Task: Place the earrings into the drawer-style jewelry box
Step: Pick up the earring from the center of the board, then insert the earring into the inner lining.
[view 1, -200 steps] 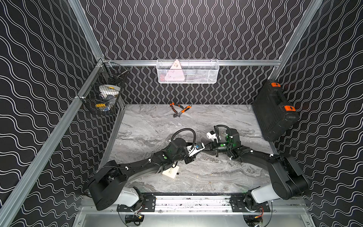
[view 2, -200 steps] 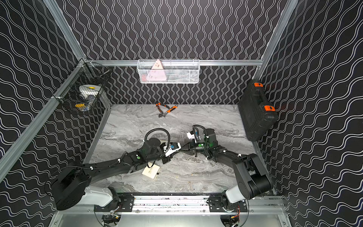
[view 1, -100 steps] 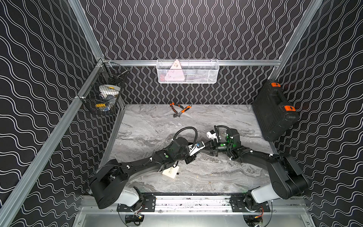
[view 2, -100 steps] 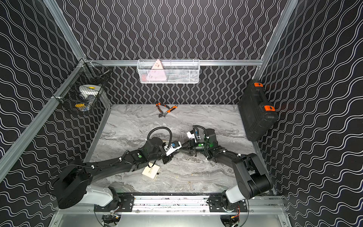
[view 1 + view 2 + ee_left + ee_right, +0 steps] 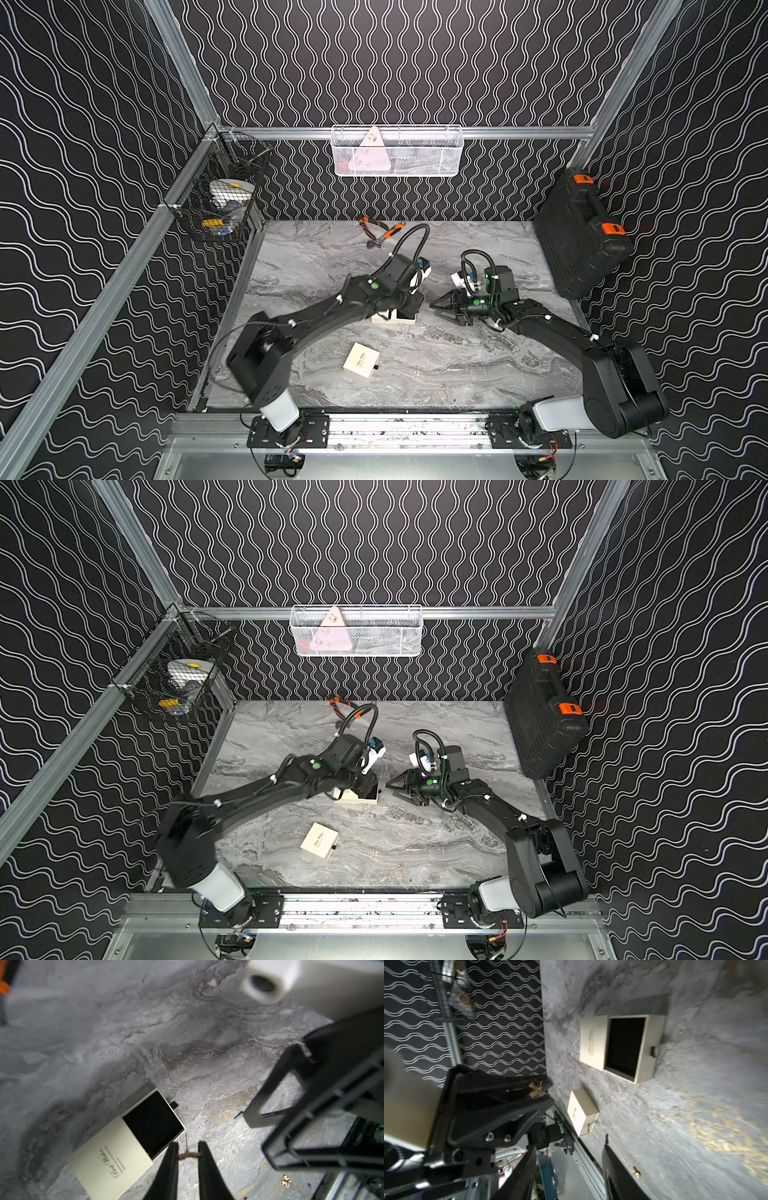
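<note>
Right fingers (image 5: pixel 616 1176) have spread and drawn off the left fingers (image 5: pixel 169 1167), which pinch an earring (image 5: pixel 188 1155) near the drawer (image 5: pixel 153 1124).

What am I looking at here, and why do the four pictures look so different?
Two black robot arms stand at the front edge of a marble-patterned table. Two pictures look down on the whole scene from above. The other two come from a small camera on each arm's wrist, so they look close and tilted. Each arm ends in a two-fingered gripper. The left gripper pinches a tiny gold earring by an open drawer box. The right gripper is open, holding nothing. A second, closed box and another loose earring lie on the table.
</note>
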